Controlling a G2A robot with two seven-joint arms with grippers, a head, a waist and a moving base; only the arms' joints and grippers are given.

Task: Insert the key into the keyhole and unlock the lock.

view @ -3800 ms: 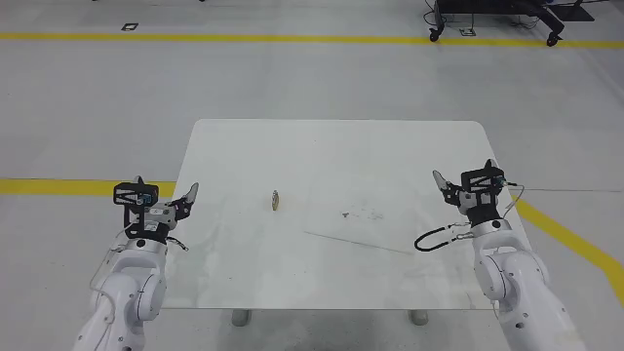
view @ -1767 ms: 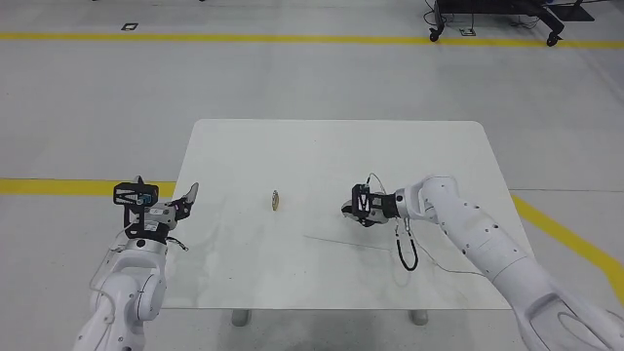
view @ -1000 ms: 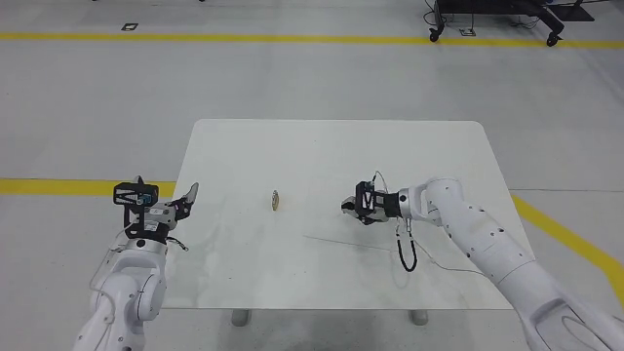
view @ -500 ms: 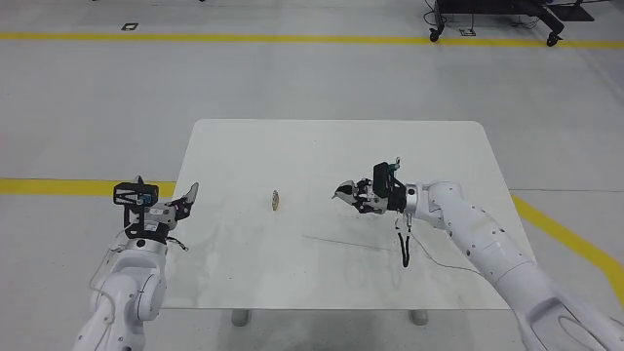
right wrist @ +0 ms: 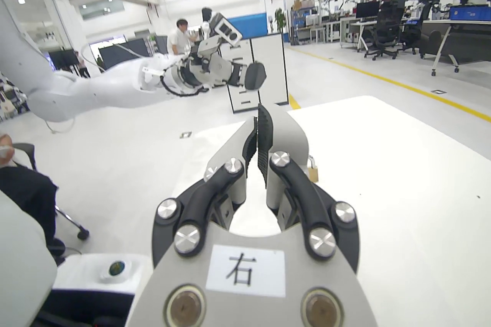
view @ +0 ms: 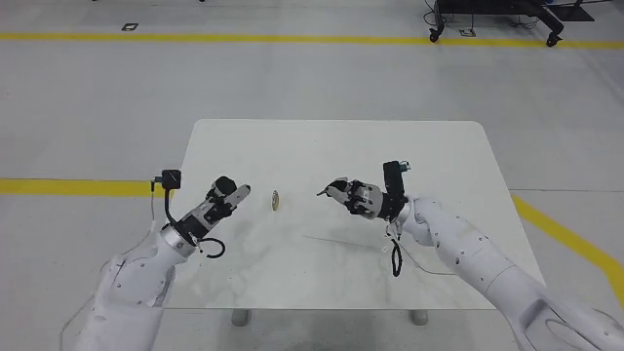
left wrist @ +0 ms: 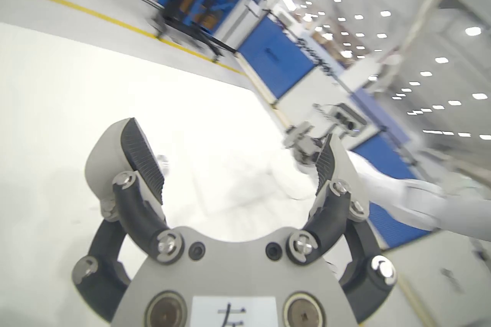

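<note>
- A small lock (view: 276,199) is seen on the white table (view: 390,146), toward the near left part of it.
- In the right wrist view, the lock (right wrist: 312,169) is seen standing up with its loop on top, just beside the fingers and apart from them.
- The lock is placed between the two grippers, nearer to the left one.
- The left gripper (view: 241,192) is held well above the table, close to the lock but not touching it.
- Its fingers (left wrist: 138,152) are spread wide apart, and nothing is held between them.
- A small shiny blurred spot (left wrist: 163,160) is seen past one finger; it looks like the lock.
- The right gripper (view: 333,189) is held above the middle of the table, pointed at the lock and the left gripper.
- Its fingers (right wrist: 264,137) are pressed together.
- From the top, a thin dark bit that looks like the key (view: 321,193) is seen sticking out of the fingertips.
- The key is kept well apart from the lock.
- A black cable (view: 395,253) is seen hanging in a loop under the right arm.
</note>
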